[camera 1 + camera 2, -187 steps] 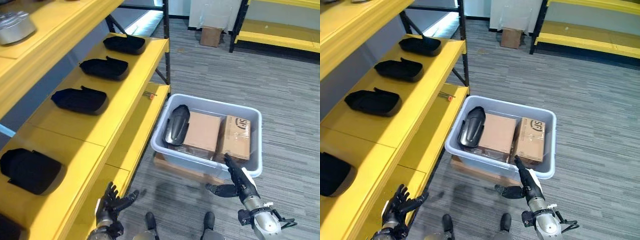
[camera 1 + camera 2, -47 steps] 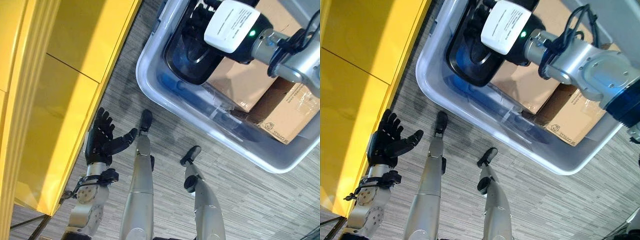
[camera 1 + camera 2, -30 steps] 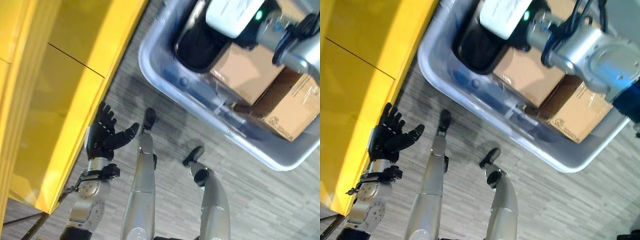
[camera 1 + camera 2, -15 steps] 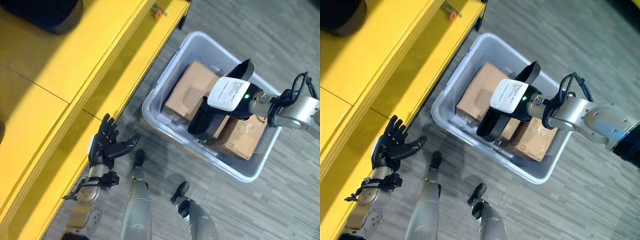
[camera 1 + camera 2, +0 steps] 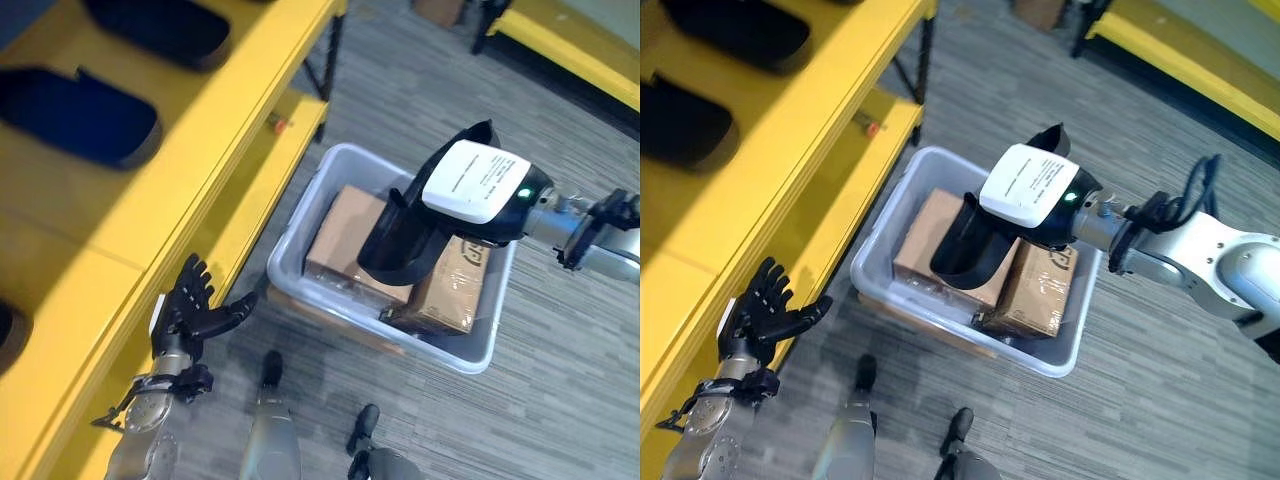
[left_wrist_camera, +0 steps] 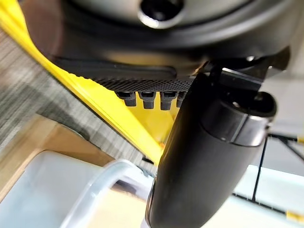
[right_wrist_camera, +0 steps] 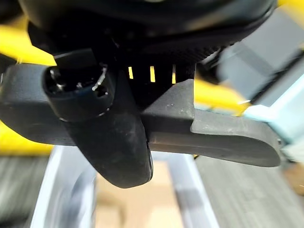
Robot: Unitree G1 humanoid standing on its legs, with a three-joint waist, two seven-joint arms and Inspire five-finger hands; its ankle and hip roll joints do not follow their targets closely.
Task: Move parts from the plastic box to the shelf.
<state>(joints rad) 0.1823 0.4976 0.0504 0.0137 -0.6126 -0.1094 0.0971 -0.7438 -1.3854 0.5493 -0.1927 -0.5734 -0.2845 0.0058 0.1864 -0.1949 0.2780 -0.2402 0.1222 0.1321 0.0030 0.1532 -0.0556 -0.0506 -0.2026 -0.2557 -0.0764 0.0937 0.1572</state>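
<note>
We have one black part (image 5: 415,235) in our right hand (image 5: 1035,195), lifted clear above the plastic box (image 5: 300,235), which sits on the floor just beside the yellow shelf (image 5: 200,140). The right wrist view shows our thumb and fingers clamped on the part's dark edge. Two cardboard boxes (image 5: 345,235) lie side by side in the plastic box under the part. Our left hand (image 5: 190,310) hangs low by the shelf's front edge, fingers spread and holding nothing.

As we judge it, the step in hand is the carry to the shelf. Other black parts (image 5: 85,115) already lie in a row there, so we should aim for a bare yellow stretch in line with them. We would keep the part level, swing it over the shelf's front lip without clipping it, and lower it flat before loosening our grip. The left hand could steady the part's far end if it tips.
</note>
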